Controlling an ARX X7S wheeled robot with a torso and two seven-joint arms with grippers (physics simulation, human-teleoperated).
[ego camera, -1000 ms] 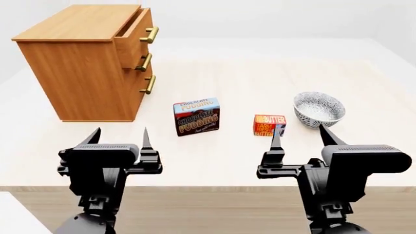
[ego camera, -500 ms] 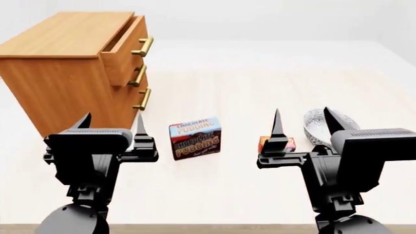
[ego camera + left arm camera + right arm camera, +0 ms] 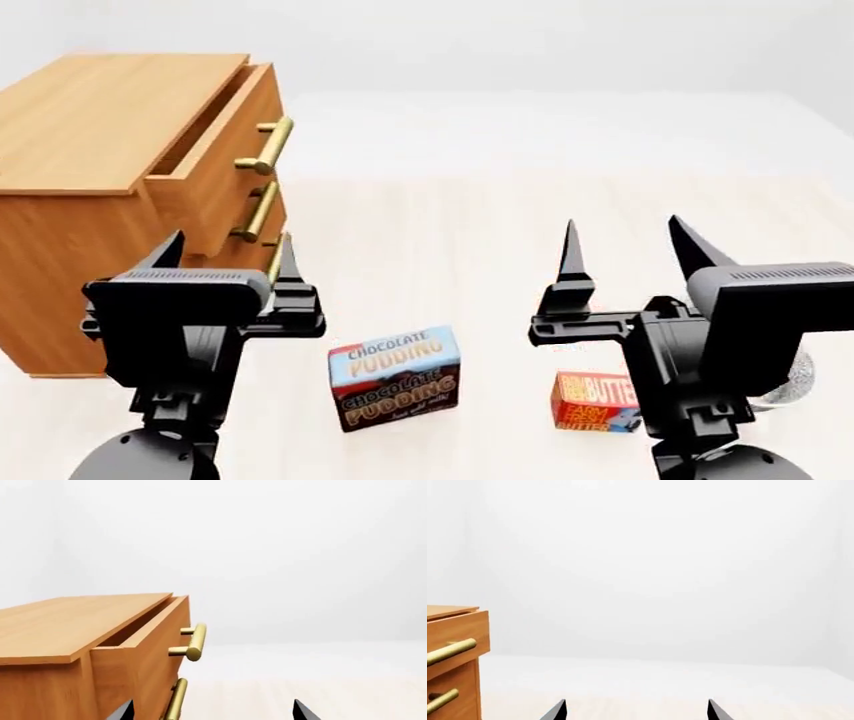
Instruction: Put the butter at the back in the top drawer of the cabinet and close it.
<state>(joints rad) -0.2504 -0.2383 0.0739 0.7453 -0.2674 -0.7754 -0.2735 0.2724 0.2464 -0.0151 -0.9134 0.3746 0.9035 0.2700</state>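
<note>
Both claws, left (image 3: pixel 227 262) and right (image 3: pixel 627 250), hover spread and empty, butter (image 3: pixel 595 401) at five o'clock, top drawer (image 3: pixel 214 150) barely ajar — grabbing pudding box (image 3: pixel 395 376) would botch it

Butter (image 3: pixel 595 401) sits low at the lower right of the head frame, a small orange-red box with yellow lettering and a blue corner patch, lying on the table. Cabinet (image 3: pixel 94 130) fills the upper left, light brown wood, and its top drawer (image 3: pixel 214 165) stands slightly pulled out (brass bar handle facing right), a gap showing behind its front.
</note>
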